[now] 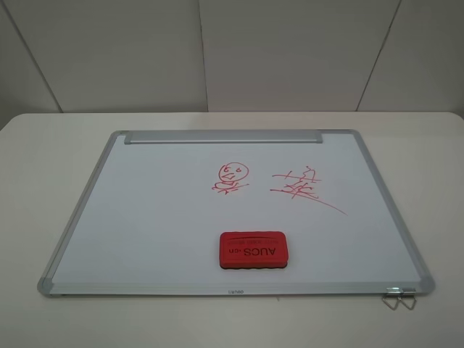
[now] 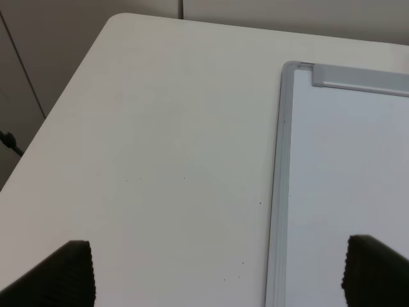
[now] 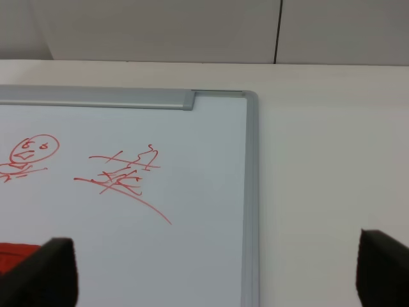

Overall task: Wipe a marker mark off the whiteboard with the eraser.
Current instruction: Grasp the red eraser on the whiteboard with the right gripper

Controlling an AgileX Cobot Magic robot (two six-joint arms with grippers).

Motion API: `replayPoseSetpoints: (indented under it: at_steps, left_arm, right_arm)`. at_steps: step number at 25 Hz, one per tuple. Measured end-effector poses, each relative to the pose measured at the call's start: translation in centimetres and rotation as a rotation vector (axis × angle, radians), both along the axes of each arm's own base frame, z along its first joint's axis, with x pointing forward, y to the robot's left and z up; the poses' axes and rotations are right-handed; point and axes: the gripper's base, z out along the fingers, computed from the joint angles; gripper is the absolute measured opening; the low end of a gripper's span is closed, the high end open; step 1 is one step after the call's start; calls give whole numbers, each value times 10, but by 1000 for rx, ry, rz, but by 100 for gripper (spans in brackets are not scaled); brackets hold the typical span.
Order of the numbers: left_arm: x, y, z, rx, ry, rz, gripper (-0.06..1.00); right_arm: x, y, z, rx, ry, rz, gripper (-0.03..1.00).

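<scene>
A: Where is the eraser (image 1: 253, 249) placed?
B: Flat on the board (image 1: 145, 217), near edge, centre. Long axis left-right. Not gripped.
A: Hands?
B: Fingers apart on both, nothing held. The left hand (image 2: 220, 275) is over the desk (image 2: 160, 160), left of the frame. The right hand (image 3: 214, 272) is over the board's right edge, eraser to its left; judged nearer.
A: And the mark (image 1: 232, 177)?
B: Far of the eraser, slightly left.

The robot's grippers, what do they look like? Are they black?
Yes. The left gripper and the right gripper each show two chunky black fingers with fine ridges along their inner edges. Only those tips are in the wrist views; no arms, cables or markings can be seen.
</scene>
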Motion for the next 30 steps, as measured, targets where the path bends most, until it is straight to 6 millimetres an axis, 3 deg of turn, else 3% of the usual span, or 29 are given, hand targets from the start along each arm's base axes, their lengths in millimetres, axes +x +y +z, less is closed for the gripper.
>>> replayPoseSetpoints:
  at_steps: [30]
  left_arm:
    - [0, 0, 0, 0, 0, 0, 77]
  right_arm:
    - [0, 0, 0, 0, 0, 0, 78]
